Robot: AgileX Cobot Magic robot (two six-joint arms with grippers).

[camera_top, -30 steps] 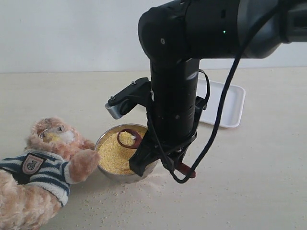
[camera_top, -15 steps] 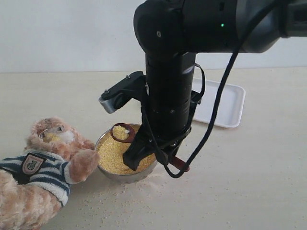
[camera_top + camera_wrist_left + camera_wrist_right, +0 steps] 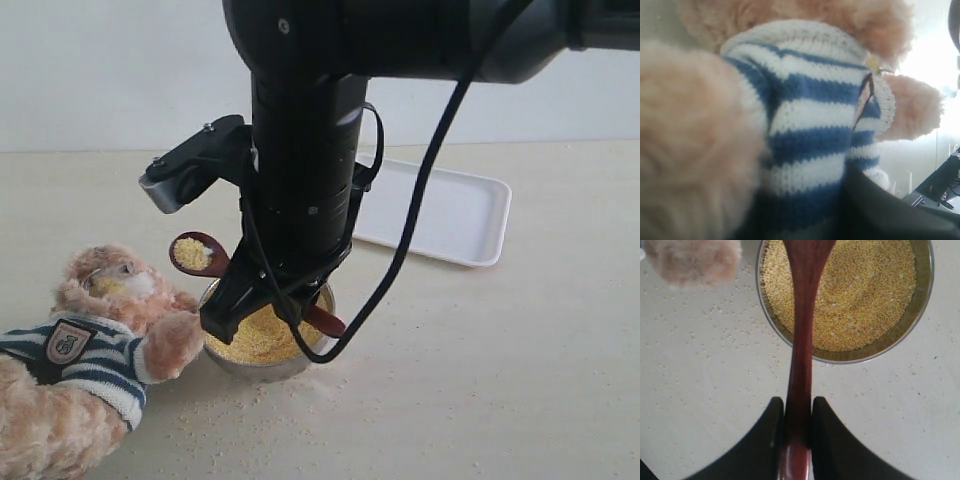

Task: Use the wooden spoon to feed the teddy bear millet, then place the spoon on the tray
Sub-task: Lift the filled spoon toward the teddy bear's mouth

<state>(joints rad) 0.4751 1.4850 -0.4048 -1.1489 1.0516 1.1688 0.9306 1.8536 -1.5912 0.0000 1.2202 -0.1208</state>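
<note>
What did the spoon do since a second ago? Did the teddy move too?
The right gripper, still shut on the wooden spoon, lifted it out of the steel bowl and swung it left, toward the face of the teddy bear, with some millet in it. The teddy bear, steel bowl and tray stayed where they were.
</note>
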